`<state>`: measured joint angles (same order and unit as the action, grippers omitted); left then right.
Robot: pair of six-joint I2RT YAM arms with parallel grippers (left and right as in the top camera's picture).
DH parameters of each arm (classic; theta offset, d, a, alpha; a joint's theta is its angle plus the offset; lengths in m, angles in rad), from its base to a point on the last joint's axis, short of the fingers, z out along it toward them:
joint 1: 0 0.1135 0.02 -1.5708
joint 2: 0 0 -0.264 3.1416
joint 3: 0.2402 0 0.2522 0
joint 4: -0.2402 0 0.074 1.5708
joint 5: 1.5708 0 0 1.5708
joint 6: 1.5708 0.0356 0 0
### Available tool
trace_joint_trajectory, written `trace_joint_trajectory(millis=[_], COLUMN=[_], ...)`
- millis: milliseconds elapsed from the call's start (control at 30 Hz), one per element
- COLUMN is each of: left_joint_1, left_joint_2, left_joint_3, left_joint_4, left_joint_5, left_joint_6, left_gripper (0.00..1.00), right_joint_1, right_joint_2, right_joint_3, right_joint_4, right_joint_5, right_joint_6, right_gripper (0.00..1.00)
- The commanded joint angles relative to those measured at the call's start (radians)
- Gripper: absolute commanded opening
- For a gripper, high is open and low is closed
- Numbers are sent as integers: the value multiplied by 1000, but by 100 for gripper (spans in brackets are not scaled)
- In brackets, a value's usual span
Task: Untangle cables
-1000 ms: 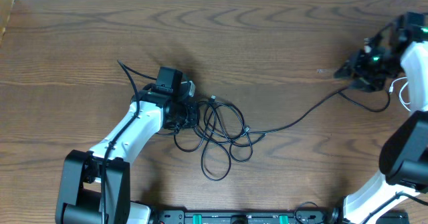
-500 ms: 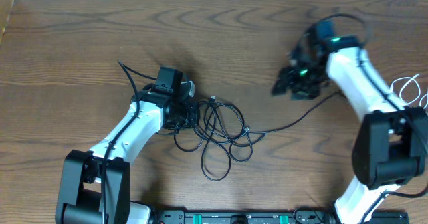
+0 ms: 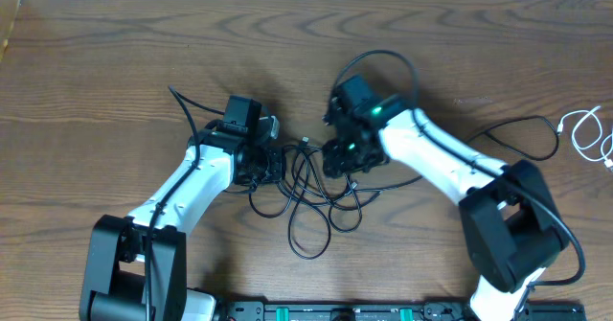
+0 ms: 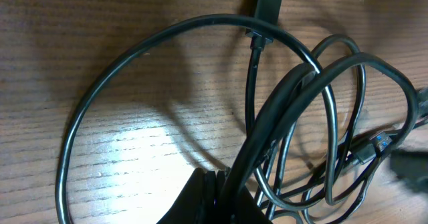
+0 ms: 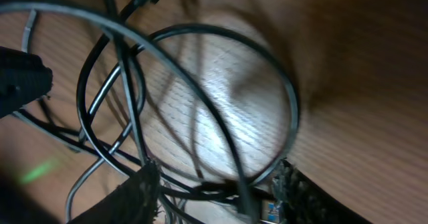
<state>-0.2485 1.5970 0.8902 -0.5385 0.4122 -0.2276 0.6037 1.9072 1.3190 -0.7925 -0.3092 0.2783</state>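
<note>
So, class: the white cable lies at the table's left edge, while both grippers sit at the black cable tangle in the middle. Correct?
Not quite. The white cable lies at the right edge of the table, as the overhead view shows. The rest holds: the left gripper and right gripper both sit at the black cable tangle in the middle.

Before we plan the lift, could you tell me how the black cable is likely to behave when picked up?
Probably floppy: the black cable lies in loose overlapping loops on the table. Likely light, being thin. Its crossed loops may snag and drag along together.
</note>
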Motion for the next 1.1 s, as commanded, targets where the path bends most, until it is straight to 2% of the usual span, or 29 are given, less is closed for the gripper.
trace_joint_trajectory(millis=[0,133,167,200,433,933,967,1000,1067], left_joint_1=[3,3,3,3,48,257,270,279,292], left_joint_2=[-7,-7,-7,-7,-35,-42,-42,-42,-42], left_joint_3=[-4,-4,-4,-4,-2,-3,-3,-3,-3], left_joint_4=[-2,-2,-2,-2,-40,-142,-146,-148,-150], left_joint_5=[-13,-13,-13,-13,-33,-221,-233,-238,-237], left_joint_6=[20,20,20,20,20,-23,-23,-23,-50], left_gripper=[8,8,8,8,8,8,10,16,41], right_joint_1=[69,121,138,140,94,32,31,31,31], right_joint_2=[-5,-5,-5,-5,-62,-469,-494,-514,-551], right_joint_3=[-6,-7,-7,-7,33,66,66,66,66], right_joint_4=[5,6,6,4,-71,-13,1,14,35], right_joint_5=[205,391,469,489,554,554,554,554,544], right_joint_6=[85,178,197,196,196,195,195,192,193], right_gripper=[45,30,12,1,1,1,1,1,1])
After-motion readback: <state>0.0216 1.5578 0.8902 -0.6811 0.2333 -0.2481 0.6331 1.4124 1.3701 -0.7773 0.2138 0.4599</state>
